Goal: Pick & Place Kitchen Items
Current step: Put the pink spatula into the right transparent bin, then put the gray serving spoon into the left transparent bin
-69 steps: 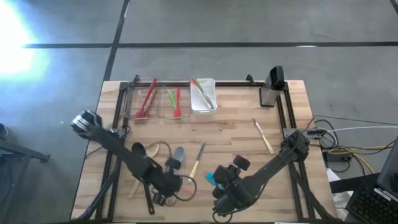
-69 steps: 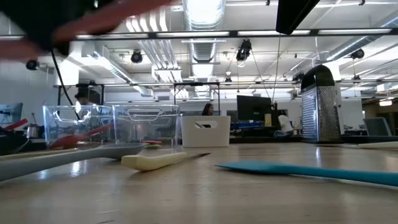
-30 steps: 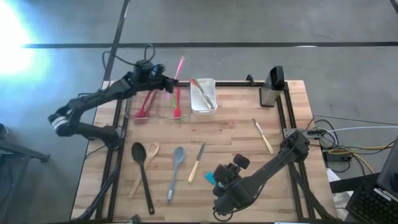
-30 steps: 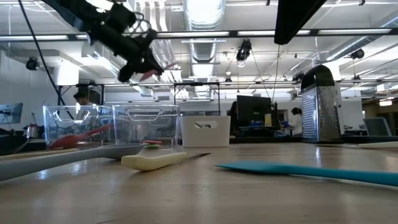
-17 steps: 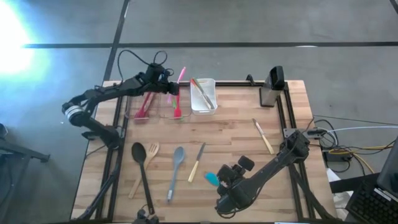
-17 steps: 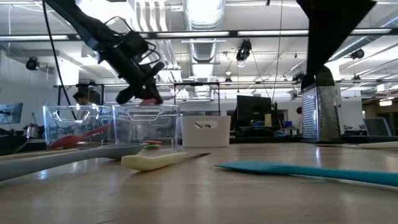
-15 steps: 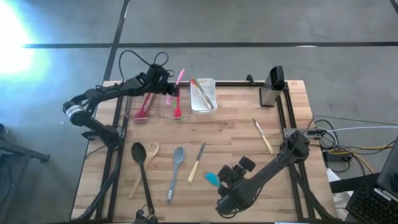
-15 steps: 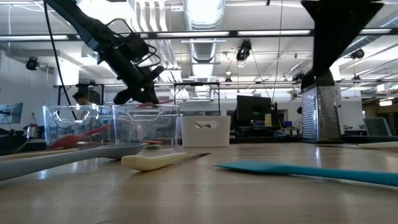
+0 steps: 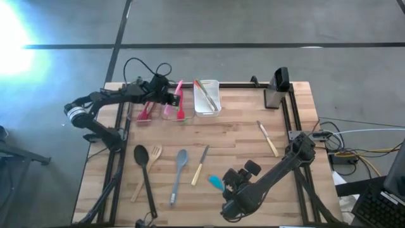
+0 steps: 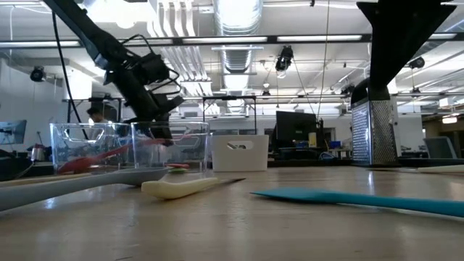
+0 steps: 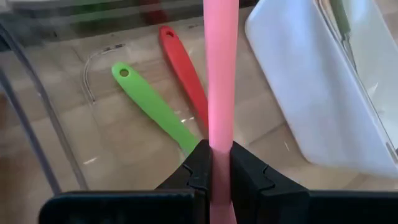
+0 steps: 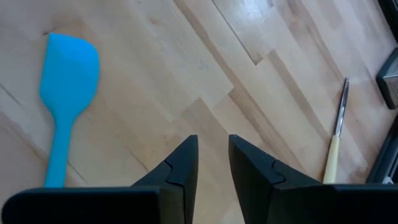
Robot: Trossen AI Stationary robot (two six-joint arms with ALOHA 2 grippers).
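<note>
From my remote station, what I looked into was a lab or open industrial workspace, not a home kitchen. Beyond the surface (image 10: 239,217), the low camera showed a high ceiling with exposed silver ducts (image 10: 238,18), pipes and hanging lights. Farther back stood dark computer monitors (image 10: 293,125) on desks, and a person (image 10: 96,114) was at the far left. From above, I saw a polished grey concrete floor (image 9: 253,25) marked with dark lines. The wooden butcher-block surface sat on a black metal frame (image 9: 292,120), with loose cables (image 9: 361,152) and a power unit beside it. It all read as a robotics test bay.
</note>
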